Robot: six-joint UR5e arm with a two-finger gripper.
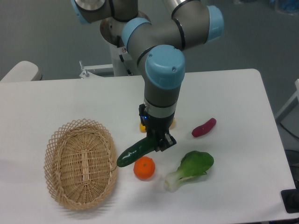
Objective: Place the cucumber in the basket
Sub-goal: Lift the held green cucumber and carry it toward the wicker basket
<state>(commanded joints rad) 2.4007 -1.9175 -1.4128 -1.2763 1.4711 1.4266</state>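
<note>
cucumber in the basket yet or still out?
Out. The cucumber is held in the tool, tilted, its lower end near the basket rim, beside the orange. The basket looks empty.

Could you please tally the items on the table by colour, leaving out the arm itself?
Green: 2, the cucumber held in the gripper and the bok choy
Orange: 1, the orange
Purple-red: 1, the sweet potato
Tan: 1, the basket
Yellow: 1, a yellow object mostly hidden behind the gripper
Total: 6
</note>
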